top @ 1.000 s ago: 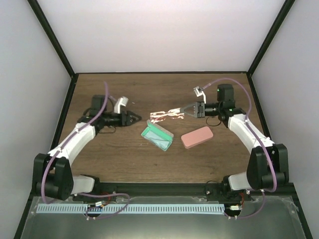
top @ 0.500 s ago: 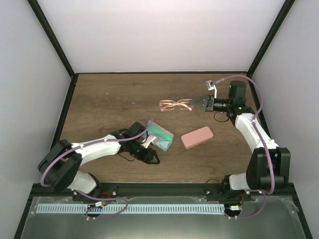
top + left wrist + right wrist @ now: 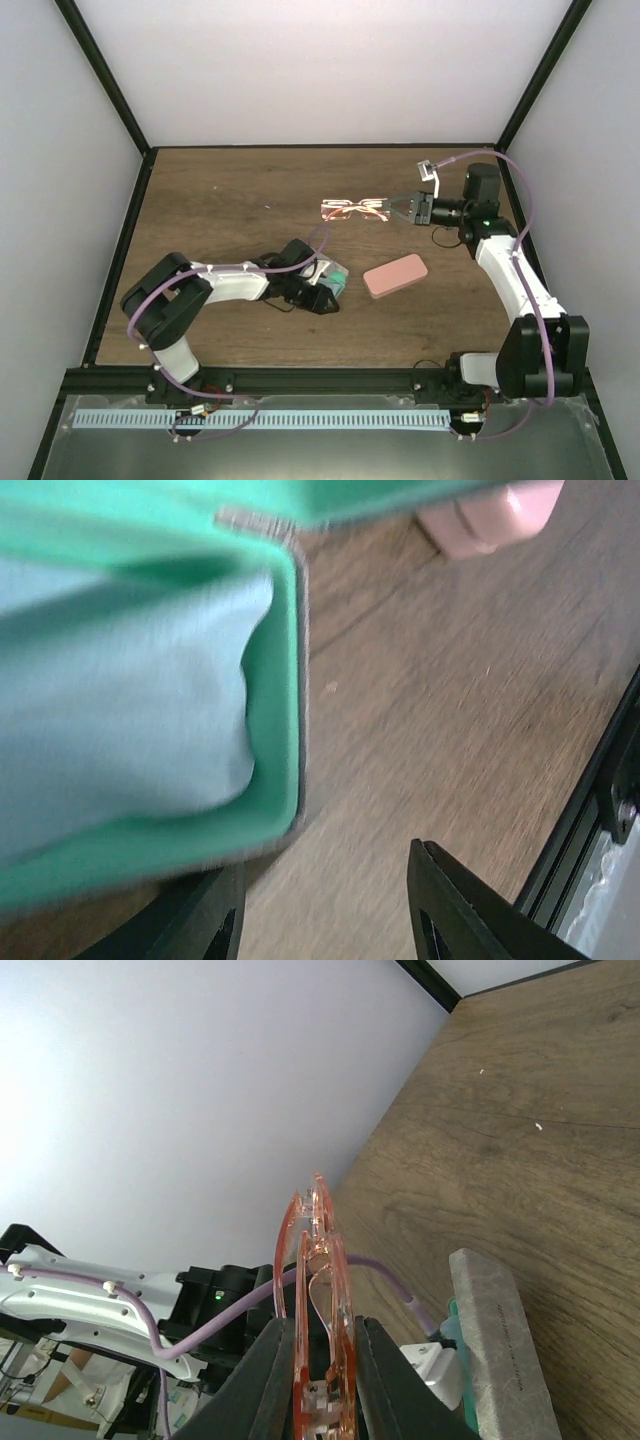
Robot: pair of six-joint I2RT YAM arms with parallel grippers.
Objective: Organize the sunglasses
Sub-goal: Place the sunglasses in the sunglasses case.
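While the right hand (image 3: 393,209), clamped on the orange sunglasses (image 3: 352,210), holds them off the surface (image 3: 230,190) toward 1 o'clock, probably ready for casing, the left hand (image 3: 322,299), fingers (image 3: 455,920) apart, noses the open green case (image 3: 339,285) at centre, seemingly to steady it.

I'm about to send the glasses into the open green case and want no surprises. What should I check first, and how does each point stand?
1. Grip on the sunglasses: ok, right gripper jaws shut on them, held in the air.
2. Their temples folded: cannot tell.
3. Lid of the green case open: ok.
4. Room inside it: not ok, the blue cloth fills it.
5. Hold by the left gripper on the case: cannot tell; jaws apart beside its corner.
6. Path past the pink case: ok, it lies closed, apart.
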